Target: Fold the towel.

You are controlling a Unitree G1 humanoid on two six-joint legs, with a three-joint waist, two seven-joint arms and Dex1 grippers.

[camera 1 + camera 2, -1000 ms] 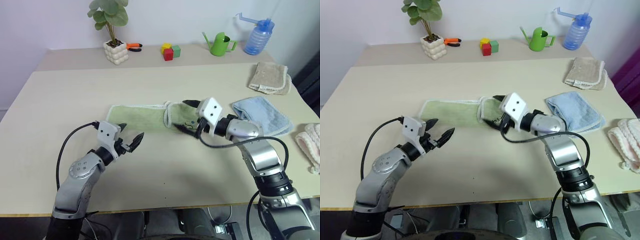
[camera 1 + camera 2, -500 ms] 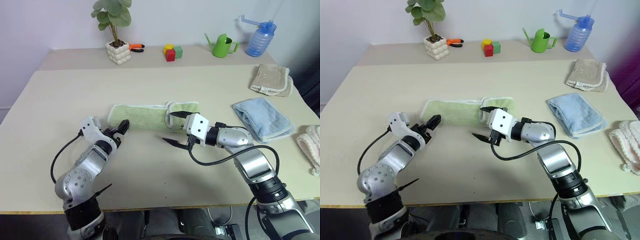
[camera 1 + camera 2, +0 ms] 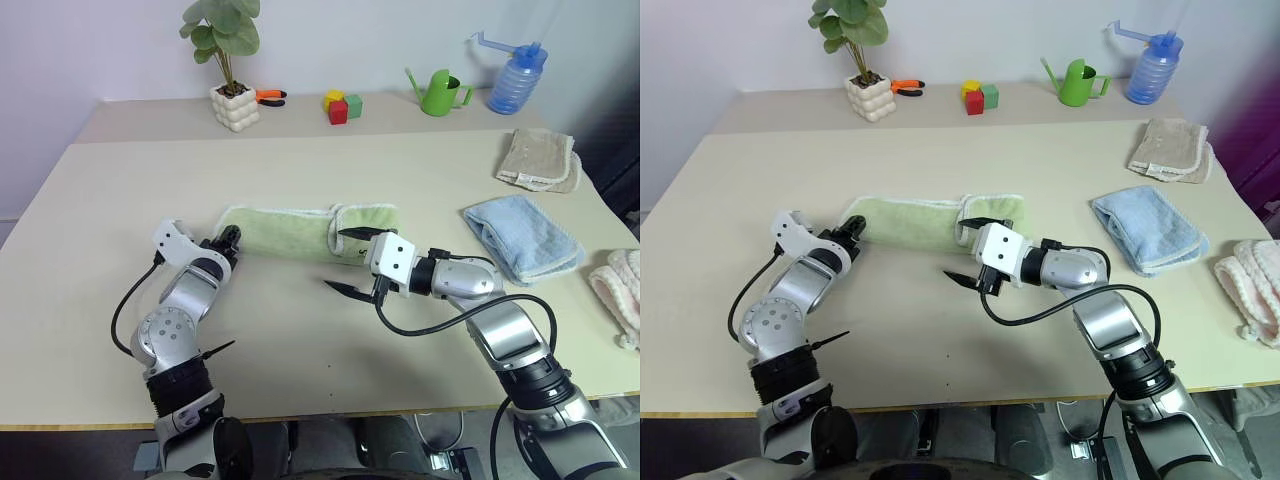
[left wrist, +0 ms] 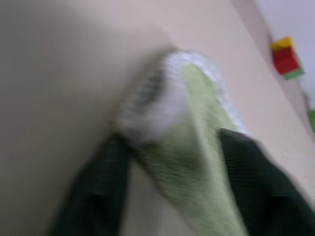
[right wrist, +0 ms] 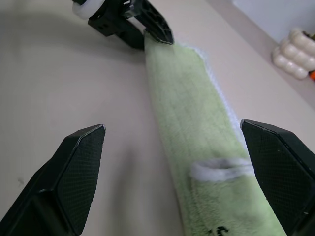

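The left wrist view is smeared: the towel's (image 4: pixel 197 147) near end is a soft pale-and-green blob, and the left claw's fingers (image 4: pixel 98 191) are dark shapes whose contact with the cloth cannot be read. The small marking on the towel by the right claw (image 3: pixel 352 262) is too small to read. A pink cloth (image 3: pixel 622 290) is cut off by the right edge, on the desk (image 3: pixel 300 170).

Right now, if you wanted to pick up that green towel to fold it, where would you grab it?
Probably the towel's free short end on the robot's left, coming in level along the table. That end is doubled, with more than one layer; the other is already folded over. The left gripper is there.
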